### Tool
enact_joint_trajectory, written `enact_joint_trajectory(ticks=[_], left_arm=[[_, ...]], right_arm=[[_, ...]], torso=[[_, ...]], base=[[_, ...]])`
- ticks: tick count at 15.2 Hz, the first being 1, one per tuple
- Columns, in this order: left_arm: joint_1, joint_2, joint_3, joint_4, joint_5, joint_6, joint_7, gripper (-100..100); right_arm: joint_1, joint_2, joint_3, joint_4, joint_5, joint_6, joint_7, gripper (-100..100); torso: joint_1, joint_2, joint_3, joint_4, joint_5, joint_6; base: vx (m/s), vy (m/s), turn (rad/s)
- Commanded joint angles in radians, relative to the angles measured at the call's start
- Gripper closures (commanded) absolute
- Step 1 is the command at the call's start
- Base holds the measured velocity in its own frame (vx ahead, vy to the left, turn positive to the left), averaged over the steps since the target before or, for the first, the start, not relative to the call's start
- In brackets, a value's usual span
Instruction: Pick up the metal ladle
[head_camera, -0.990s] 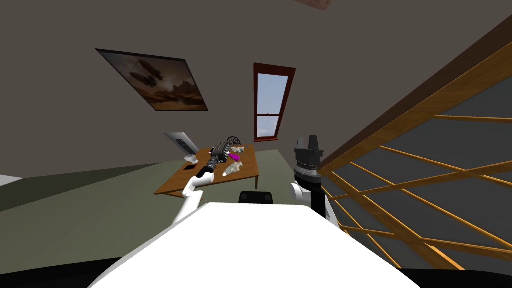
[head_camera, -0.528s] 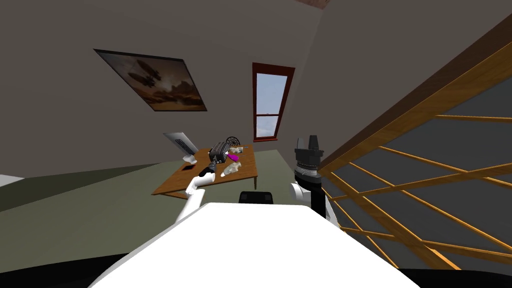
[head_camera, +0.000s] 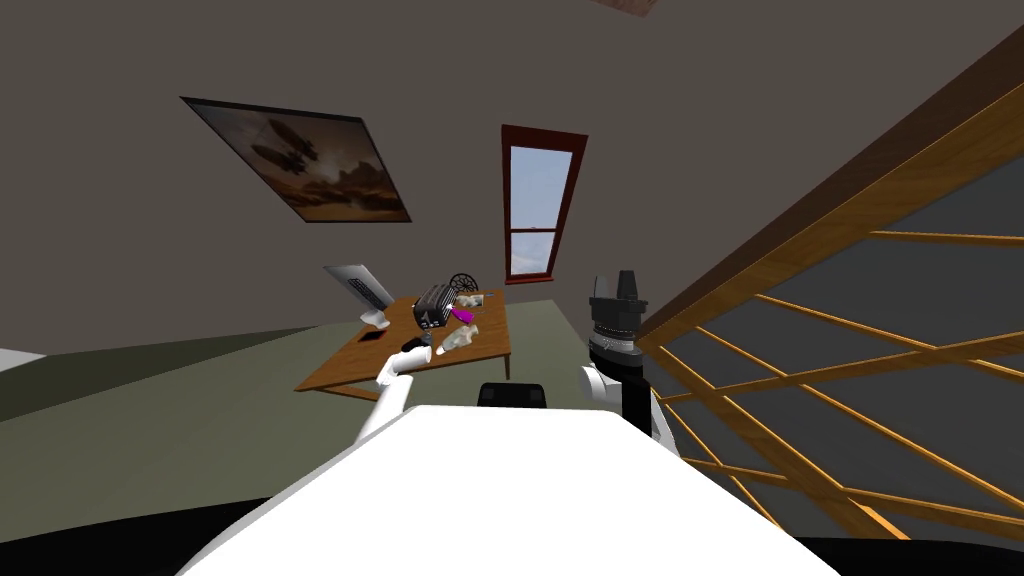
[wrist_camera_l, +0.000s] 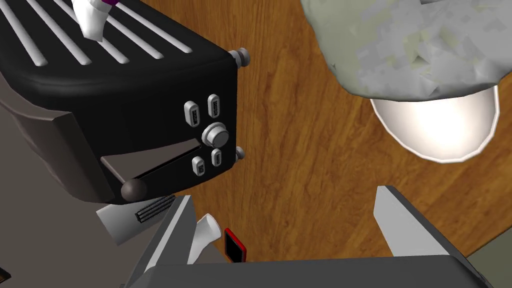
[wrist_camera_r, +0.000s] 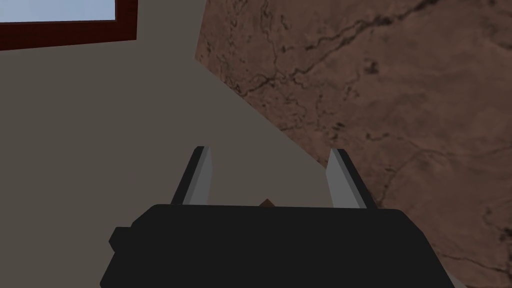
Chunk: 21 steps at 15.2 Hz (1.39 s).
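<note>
Over the last 1 s the whole head view has slid a little, so that's my own move, not the room's: the wooden table (wrist_camera_l: 310, 150) now sits slightly further left w/ more of its near edge showing. The left gripper (wrist_camera_l: 285, 195) has also changed vs. the black toaster (wrist_camera_l: 125, 90). 1 s ago it overlapped the toaster in the head view; now it shows lower, over the near part of the table and apart from it. Its 2 fingers stand wide apart w/ bare wood btwn them, nothing gripped. The ladle (wrist_camera_l: 435, 130) is prob. the pale, glossy round bowl shape on the table past the fingers, on the side away from the toaster and partly covered by a crumpled lump (wrist_camera_l: 410, 45) of grey-white stuff. I can't see a handle, so that ID is a judgement. A small red-edged slab (wrist_camera_l: 235, 246) lies near the toaster-side finger. For the task: the approach isn't done, and the hand is lined up on empty wood, not on the bowl. It likely needs to shift away from the toaster and find the handle or rim before closing. The lump may get in the way. The right gripper (wrist_camera_r: 269, 150) is raised beside the railing, fingers apart, idle.
</note>
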Motion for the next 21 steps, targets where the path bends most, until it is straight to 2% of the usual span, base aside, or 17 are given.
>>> enact_joint_trajectory(ticks=[1, 2, 3, 5, 6, 11, 12, 13, 16, 17, 18, 19, 21], left_arm=[[-0.001, 0.001, 0.006, 0.015, 0.007, 0.033, 0.000, -100], [-0.011, -0.001, 0.014, 0.043, 0.006, 0.059, 0.001, -100], [-0.011, -0.001, 0.014, 0.043, 0.006, 0.059, 0.001, -100], [-0.028, -0.006, 0.027, 0.093, 0.005, 0.104, 0.003, -100], [-0.028, -0.006, 0.027, 0.093, 0.005, 0.104, 0.003, -100], [-0.046, -0.019, 0.045, 0.171, 0.004, 0.169, 0.006, -100], [-0.047, -0.013, 0.042, 0.169, 0.007, 0.148, 0.004, -100], [-0.048, -0.016, 0.038, 0.205, 0.005, 0.117, 0.007, -100], [-0.048, -0.020, 0.034, 0.237, 0.003, 0.082, 0.010, -100], [-0.048, -0.021, 0.032, 0.245, 0.002, 0.073, 0.011, -100], [-0.049, -0.020, 0.034, 0.235, 0.002, 0.087, 0.010, -100], [-0.048, -0.021, 0.034, 0.236, 0.002, 0.083, 0.010, 100], [-0.048, -0.020, 0.035, 0.236, 0.002, 0.082, 0.011, 100]], right_arm=[[0.000, 0.000, 0.000, 0.000, 0.000, 0.000, 0.000, 0], [0.000, 0.000, 0.000, 0.000, 0.000, 0.000, 0.000, 0], [0.000, 0.000, 0.000, 0.000, 0.000, 0.000, 0.000, 0], [0.000, 0.000, 0.000, 0.000, 0.000, 0.000, 0.000, 0], [0.000, 0.000, 0.000, 0.000, 0.000, 0.000, 0.000, 0], [0.000, 0.000, 0.000, 0.000, 0.000, 0.000, 0.000, 0], [0.000, 0.000, 0.000, 0.000, 0.000, 0.000, 0.000, 0], [0.000, 0.000, 0.000, 0.000, 0.000, 0.000, 0.000, 0], [0.000, 0.000, 0.000, 0.000, 0.000, 0.000, 0.000, 0], [0.000, 0.000, 0.000, 0.000, 0.000, 0.000, 0.000, 0], [0.000, 0.000, 0.000, 0.000, 0.000, 0.000, 0.000, 0], [0.000, 0.000, 0.000, 0.000, 0.000, 0.000, 0.000, 0], [0.000, 0.000, 0.000, 0.000, 0.000, 0.000, 0.000, 0]], torso=[[0.000, 0.000, 0.000, 0.000, 0.000, 0.000], [0.000, 0.000, 0.000, 0.000, 0.000, 0.000], [0.001, 0.000, 0.000, 0.000, 0.000, 0.000], [0.001, 0.000, 0.000, 0.000, 0.000, 0.000], [0.001, 0.000, 0.000, 0.000, 0.000, 0.000], [0.001, -0.001, 0.000, 0.000, 0.000, 0.000], [0.002, -0.001, -0.001, 0.000, 0.000, 0.000], [0.003, 0.000, 0.000, 0.000, 0.000, 0.000], [0.007, -0.002, -0.001, 0.000, 0.001, 0.000], [0.008, -0.002, -0.001, 0.000, 0.002, 0.000], [0.009, -0.002, -0.001, 0.000, 0.002, 0.000], [0.008, -0.001, -0.001, 0.000, 0.002, 0.000], [0.006, 0.000, 0.000, 0.000, 0.002, 0.000]], base=[[0.014, -0.054, 0.001], [0.017, -0.050, 0.002], [0.017, -0.045, 0.004], [0.024, -0.048, 0.000], [0.027, -0.050, 0.001], [0.032, -0.043, -0.002], [0.021, -0.019, 0.001], [0.034, 0.006, 0.018], [0.056, 0.045, 0.021], [0.050, 0.052, 0.014], [0.025, 0.032, 0.002], [0.010, 0.012, -0.002], [0.000, 0.004, 0.013]])
